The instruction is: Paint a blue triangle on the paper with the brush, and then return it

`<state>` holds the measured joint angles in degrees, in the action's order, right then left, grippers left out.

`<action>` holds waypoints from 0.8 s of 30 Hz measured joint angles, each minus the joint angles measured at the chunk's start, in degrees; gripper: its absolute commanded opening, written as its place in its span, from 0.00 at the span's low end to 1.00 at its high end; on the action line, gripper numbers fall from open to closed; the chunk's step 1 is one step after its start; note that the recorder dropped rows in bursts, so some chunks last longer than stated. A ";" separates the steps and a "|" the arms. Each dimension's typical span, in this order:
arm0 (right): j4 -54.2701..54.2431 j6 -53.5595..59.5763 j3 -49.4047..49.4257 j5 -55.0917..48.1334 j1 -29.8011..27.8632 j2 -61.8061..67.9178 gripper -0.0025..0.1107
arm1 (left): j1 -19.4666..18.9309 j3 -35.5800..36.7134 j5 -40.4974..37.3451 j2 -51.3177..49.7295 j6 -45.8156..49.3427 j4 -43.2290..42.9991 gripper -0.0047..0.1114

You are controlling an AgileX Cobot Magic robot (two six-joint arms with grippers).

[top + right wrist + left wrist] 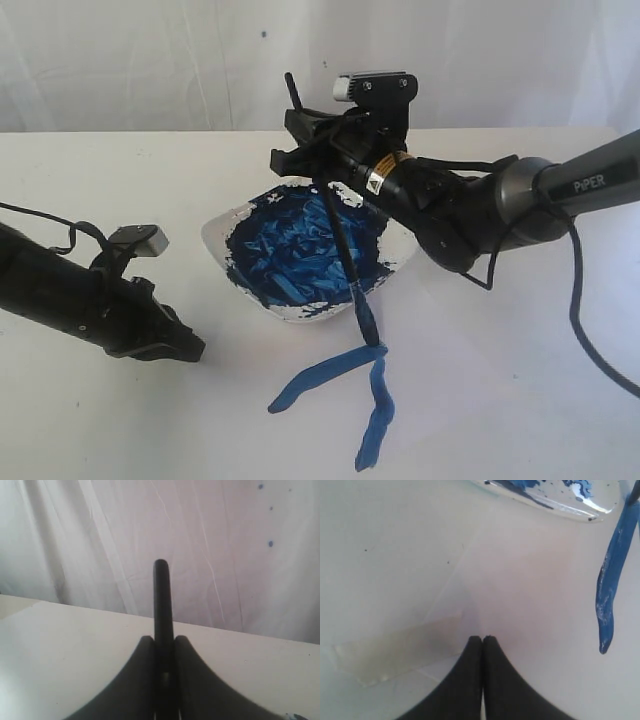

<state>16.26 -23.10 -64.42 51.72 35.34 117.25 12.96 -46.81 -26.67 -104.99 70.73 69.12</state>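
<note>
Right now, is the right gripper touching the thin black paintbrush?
Touching. The right wrist view shows the right gripper clamped on the thin black paintbrush, no gap either side.

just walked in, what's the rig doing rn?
The right end effector is shut on the brush, whose tip appears to touch the paper just in front of the paint dish. The blue triangle is only partly done: two strokes meet at the brush tip, and the third side is missing. The left end effector is shut, holding nothing, off to the left.
</note>
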 measured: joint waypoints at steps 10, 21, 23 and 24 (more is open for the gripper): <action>15.51 -17.55 0.00 0.50 0.00 -8.31 0.02 | 0.00 0.00 -0.22 0.00 0.00 0.00 0.04; 21.84 -27.49 0.00 3.96 4.91 -3.05 0.02 | 0.00 0.00 -0.22 0.00 0.00 0.00 0.04; 20.75 -27.10 0.00 5.45 5.27 -1.91 0.02 | 0.00 0.00 -0.22 0.00 0.00 0.00 0.04; 20.07 -26.94 0.00 6.03 5.32 -1.47 0.02 | 0.00 0.00 -0.22 0.00 0.00 0.00 0.04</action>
<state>36.33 -50.04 -64.42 57.75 40.66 115.78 12.96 -46.81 -26.89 -104.99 70.73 69.12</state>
